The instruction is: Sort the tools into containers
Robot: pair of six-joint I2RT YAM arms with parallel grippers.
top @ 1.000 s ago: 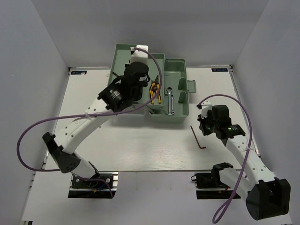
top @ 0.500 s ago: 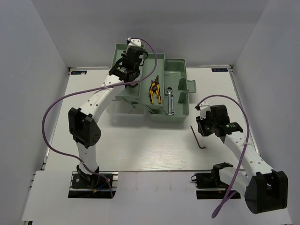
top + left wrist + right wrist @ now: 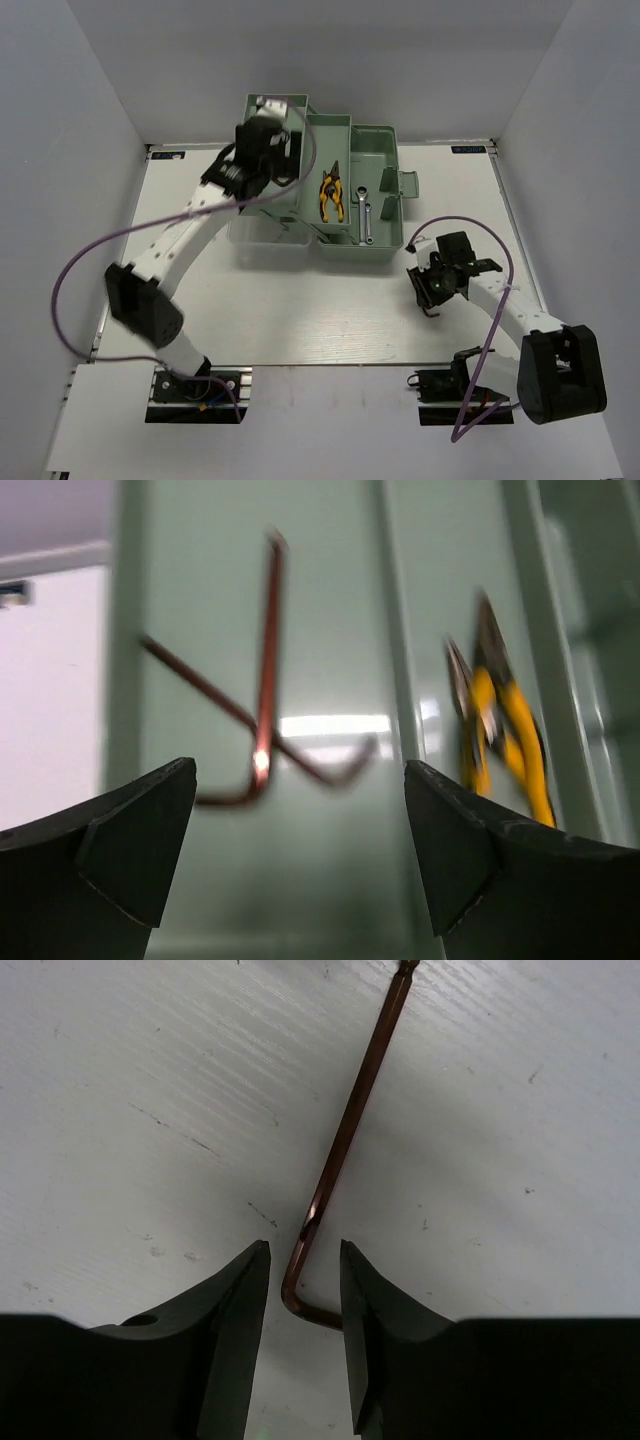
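Straddling the loose hex key, the right claw stands narrow (left claw wide).

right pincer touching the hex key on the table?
Cannot tell. Right wrist view: right pincer straddles the hex key; its short leg reaches one finger's edge.

Looks like a robotics lab test cell, not a home or a working shop. Shows bare white walls boxing in a plain white table on the left, right and far sides, with a left arm and a right arm bolted to metal rails at the bottom edge of the top view, loose purple cables looping off them. Holds little more than a pale green toolbox at upper centre and small labels at the table's far corners, all under flat, even light.
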